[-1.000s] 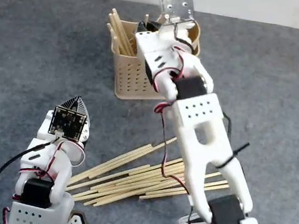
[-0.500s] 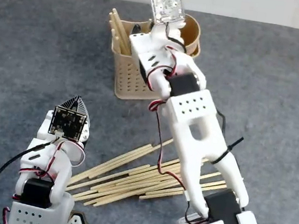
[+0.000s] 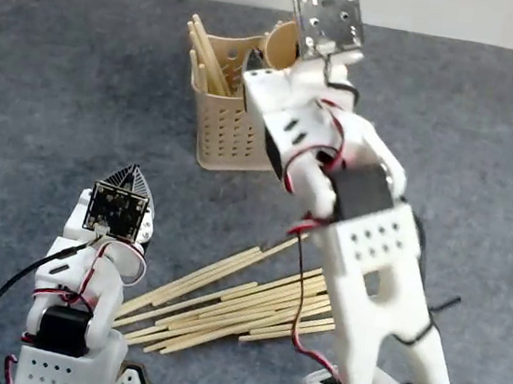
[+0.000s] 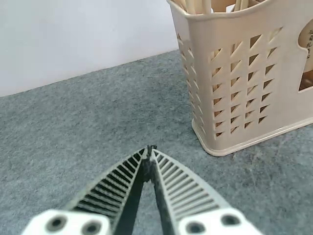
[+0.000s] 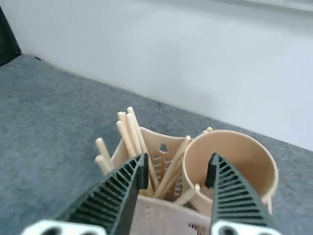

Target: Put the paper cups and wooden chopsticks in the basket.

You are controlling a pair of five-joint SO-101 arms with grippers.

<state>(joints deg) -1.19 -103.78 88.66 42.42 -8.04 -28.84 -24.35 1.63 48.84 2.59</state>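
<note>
One paper cup (image 5: 230, 161) and a few wooden chopsticks (image 3: 208, 55) stand inside the basket (image 3: 222, 132), yet many loose chopsticks (image 3: 224, 305) lie on the tabletop (image 3: 64, 84) near the basket, while the right hand (image 5: 177, 161) hangs empty above the basket with its fingers apart and the left hand (image 4: 149, 152) is pressed together.

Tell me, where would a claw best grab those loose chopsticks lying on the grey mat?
Probably from straight above, near mid-length, closing across the sticks. The loose chopsticks lie flat and nearly parallel, so only their tops and sides are reachable. The outermost sticks, slightly apart from the heap, look easiest.
</note>
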